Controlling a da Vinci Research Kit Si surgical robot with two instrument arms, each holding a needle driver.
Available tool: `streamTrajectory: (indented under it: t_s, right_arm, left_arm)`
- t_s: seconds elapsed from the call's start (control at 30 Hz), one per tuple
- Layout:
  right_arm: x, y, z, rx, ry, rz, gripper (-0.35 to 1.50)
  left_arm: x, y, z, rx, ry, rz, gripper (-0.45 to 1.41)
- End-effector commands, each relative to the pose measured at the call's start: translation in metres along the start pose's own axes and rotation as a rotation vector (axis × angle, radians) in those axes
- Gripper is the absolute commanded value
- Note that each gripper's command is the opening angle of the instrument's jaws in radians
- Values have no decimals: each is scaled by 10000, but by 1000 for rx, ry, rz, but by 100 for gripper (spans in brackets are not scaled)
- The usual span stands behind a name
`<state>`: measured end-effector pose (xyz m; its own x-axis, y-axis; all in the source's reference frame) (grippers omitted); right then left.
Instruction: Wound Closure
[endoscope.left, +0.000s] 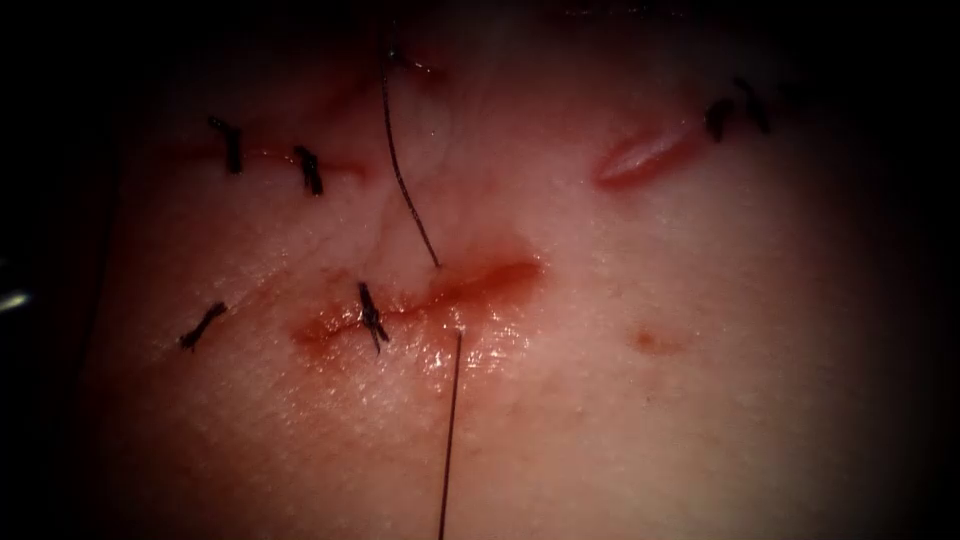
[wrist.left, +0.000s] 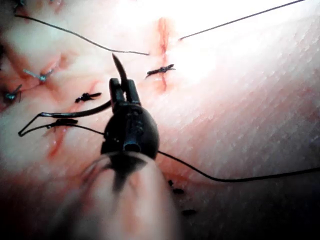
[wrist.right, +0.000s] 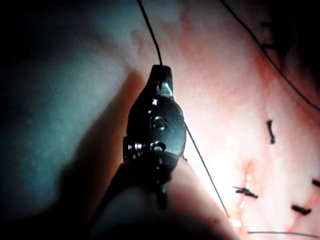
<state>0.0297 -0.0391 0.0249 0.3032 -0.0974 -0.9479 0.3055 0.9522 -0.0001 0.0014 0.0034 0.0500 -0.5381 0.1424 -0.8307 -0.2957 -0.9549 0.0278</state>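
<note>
On the tissue (endoscope.left: 560, 400), thread (endoscope.left: 405, 190) crosses the wet, half-stitched cut (endoscope.left: 450, 290).

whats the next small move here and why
Probably draw the thin dark thread snug: it already crosses the red open cut beside one dark stitch. The left tool holds the curved dark needle near its tip, clear of the pale tissue; the right tool grips thread.
</note>
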Motion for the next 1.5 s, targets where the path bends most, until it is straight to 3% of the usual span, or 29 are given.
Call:
streamTrajectory:
  t_s: [0.03, 0.2, 0.37, 0.6, 0.87, 1.07, 1.13, 1.2, 1.37, 1.5]
  right_arm:
    - [-4, 22, 6, -58, -10, -19, 49]
    - [-35, 57, -5, -148, -67, -41, 81]
    - [-86, 83, -3, -191, -105, -38, 98]
    - [-157, 111, 6, -224, -149, -47, 99]
    - [-214, 134, 26, -247, -169, -12, 99]
    - [-242, 137, 35, -259, -174, 12, 99]
    - [-247, 134, 36, -254, -175, 17, 73]
    - [-248, 127, 34, -193, -152, 15, -35]
    - [-240, 119, 29, -173, -153, 42, -35]
    - [-215, 104, 24, -158, -130, 46, -35]
  left_arm:
    - [-2, 0, 7, 0, 2, 1, -45]
    - [-3, -2, 6, -1, 2, 1, -45]
    - [-4, -2, 6, -1, 2, 1, -45]
    - [-4, -2, 7, -1, 1, 1, -45]
    - [-4, -2, 7, -3, 0, 2, -45]
    - [-4, -2, 7, -5, -2, 3, -45]
    - [-4, -2, 7, -5, -2, 3, -45]
    - [-4, -2, 6, -5, -2, 3, -45]
    - [-4, -2, 6, -4, -3, 3, -45]
    - [-4, -2, 7, -4, -3, 3, -45]
